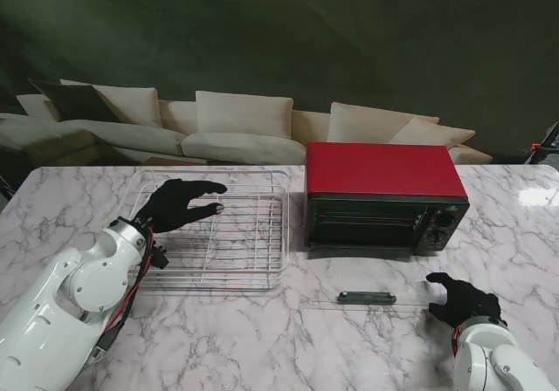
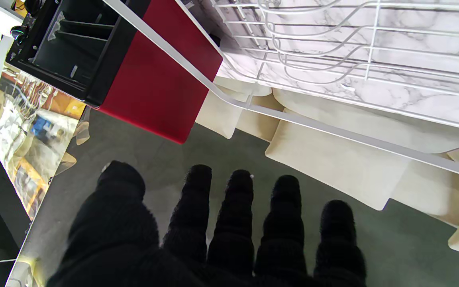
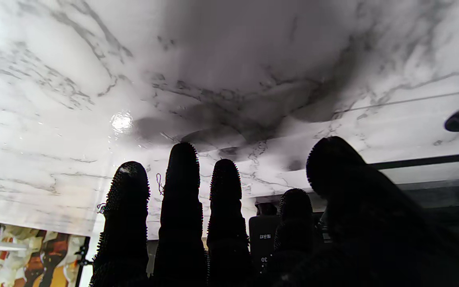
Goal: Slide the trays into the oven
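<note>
The red oven stands right of the table's middle. Its glass door lies folded down flat, with the dark handle nearest me. Left of it sits a white wire rack; I cannot make out separate trays in it. My left hand hovers over the rack's left part, fingers spread, holding nothing. The left wrist view shows the rack's wires and the oven's red side beyond its fingers. My right hand is open at the door's right corner, fingers straight over the marble.
The marble table runs wide on both sides. A beige sofa stands behind the far edge. The oven's control knobs are on its right front. A dark bar, seemingly the door's edge, crosses the right wrist view.
</note>
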### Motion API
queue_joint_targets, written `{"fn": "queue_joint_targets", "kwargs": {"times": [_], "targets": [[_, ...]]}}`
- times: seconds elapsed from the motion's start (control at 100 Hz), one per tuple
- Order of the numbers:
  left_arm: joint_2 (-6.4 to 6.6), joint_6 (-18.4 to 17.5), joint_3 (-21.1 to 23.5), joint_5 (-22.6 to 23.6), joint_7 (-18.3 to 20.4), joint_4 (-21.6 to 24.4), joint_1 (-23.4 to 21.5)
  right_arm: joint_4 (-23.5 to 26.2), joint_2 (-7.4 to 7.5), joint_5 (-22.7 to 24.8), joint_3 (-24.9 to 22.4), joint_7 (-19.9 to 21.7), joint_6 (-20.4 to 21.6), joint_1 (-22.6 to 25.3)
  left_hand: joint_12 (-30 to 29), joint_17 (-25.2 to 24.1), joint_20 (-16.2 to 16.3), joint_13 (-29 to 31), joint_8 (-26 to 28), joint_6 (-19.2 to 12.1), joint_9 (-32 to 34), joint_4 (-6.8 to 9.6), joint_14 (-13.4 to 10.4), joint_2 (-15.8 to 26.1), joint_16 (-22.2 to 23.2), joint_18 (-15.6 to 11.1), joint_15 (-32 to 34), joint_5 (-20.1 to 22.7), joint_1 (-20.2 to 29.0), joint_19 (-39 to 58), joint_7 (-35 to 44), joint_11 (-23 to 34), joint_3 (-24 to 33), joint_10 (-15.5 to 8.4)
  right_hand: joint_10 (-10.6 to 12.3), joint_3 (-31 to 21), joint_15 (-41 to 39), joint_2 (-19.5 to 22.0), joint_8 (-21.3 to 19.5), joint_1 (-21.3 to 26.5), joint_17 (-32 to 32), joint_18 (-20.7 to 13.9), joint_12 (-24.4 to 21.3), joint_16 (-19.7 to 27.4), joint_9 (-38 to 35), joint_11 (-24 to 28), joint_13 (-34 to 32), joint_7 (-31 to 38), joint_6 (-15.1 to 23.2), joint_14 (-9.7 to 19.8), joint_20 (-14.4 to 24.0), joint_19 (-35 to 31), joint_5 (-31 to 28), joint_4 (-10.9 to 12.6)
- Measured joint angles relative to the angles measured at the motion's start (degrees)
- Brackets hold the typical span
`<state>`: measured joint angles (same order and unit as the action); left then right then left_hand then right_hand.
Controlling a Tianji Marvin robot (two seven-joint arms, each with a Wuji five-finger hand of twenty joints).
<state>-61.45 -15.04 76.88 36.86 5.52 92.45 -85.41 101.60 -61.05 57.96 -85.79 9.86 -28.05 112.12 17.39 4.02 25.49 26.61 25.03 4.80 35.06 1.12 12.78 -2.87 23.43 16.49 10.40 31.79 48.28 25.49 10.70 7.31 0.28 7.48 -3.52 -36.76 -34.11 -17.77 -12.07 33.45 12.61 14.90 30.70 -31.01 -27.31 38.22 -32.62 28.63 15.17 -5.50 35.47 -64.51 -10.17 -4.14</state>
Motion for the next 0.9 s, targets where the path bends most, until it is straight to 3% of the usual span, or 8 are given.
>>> {"fn": "queue_joint_targets", "kwargs": {"times": [0.11,0.25,0.34,0.55,0.9], "targets": [[0.01,0.02,0.00,0.00,0.02,0.01,0.00,-0.13,0.24,-0.40,0.14,1.14,-0.30,-0.63,0.00,0.00,0.00,0.00,0.00,0.00,0.00,0.00,0.00,0.00,0.00,0.00,0.00,0.00,0.00,0.00,0.01,0.00,0.00,0.00,0.00,4.19,-1.85,5.89,-0.27,0.19,-0.99,-0.04,-0.03,-1.04,1.57,0.00,1.01,0.01,-0.01,-0.14,0.50,0.67,0.00,0.00],[0.01,0.07,0.00,0.00,0.04,0.03,-0.02,0.28,0.78,-1.13,0.07,3.83,-0.29,-1.31,0.00,0.00,0.00,0.00,0.00,0.01,0.00,0.00,0.00,0.00,0.00,0.00,0.00,0.00,0.00,0.00,0.02,0.00,0.00,0.00,0.00,7.09,-2.62,10.12,-0.92,1.20,-1.65,-0.11,-0.05,-1.89,1.59,0.00,2.37,0.03,2.03,-1.45,1.04,0.80,0.13,0.48],[0.02,0.08,-0.01,0.00,0.03,0.03,-0.02,0.62,1.06,-3.23,-0.18,4.59,-0.21,-1.48,0.00,0.00,0.00,0.00,0.00,0.01,0.00,0.00,0.00,0.00,0.00,0.00,0.00,0.00,0.00,0.00,0.02,0.00,0.00,0.00,0.00,7.46,-2.67,10.79,-0.93,2.47,-2.07,-0.17,-0.06,-2.34,2.30,-0.07,3.52,-0.14,2.76,-3.62,1.07,1.15,0.86,1.67],[0.02,0.13,-0.18,0.01,-0.01,0.01,0.04,0.68,1.62,-2.47,0.29,6.60,-0.10,-2.22,0.00,0.00,0.00,0.00,0.00,0.01,0.00,0.00,0.00,0.00,0.00,0.00,0.00,0.00,0.00,0.00,0.02,0.00,0.00,0.00,0.01,7.55,-2.70,10.83,-0.95,3.95,-2.10,-0.23,-0.06,-2.36,2.97,-0.10,3.44,-0.93,3.65,-3.92,1.52,1.16,1.48,2.27],[0.01,0.15,-0.24,0.00,-0.12,-0.12,0.11,-0.02,1.65,-1.24,1.43,6.31,-0.75,-3.08,0.00,0.00,0.00,0.00,0.00,0.02,0.01,0.00,0.00,0.00,0.00,0.00,0.00,0.00,0.00,0.00,0.02,0.00,0.00,0.00,0.11,7.66,-4.41,10.71,-0.96,5.52,-1.96,-0.37,0.02,-3.40,2.97,-0.10,3.20,-1.08,4.05,-4.00,1.70,1.16,1.50,2.16]]}}
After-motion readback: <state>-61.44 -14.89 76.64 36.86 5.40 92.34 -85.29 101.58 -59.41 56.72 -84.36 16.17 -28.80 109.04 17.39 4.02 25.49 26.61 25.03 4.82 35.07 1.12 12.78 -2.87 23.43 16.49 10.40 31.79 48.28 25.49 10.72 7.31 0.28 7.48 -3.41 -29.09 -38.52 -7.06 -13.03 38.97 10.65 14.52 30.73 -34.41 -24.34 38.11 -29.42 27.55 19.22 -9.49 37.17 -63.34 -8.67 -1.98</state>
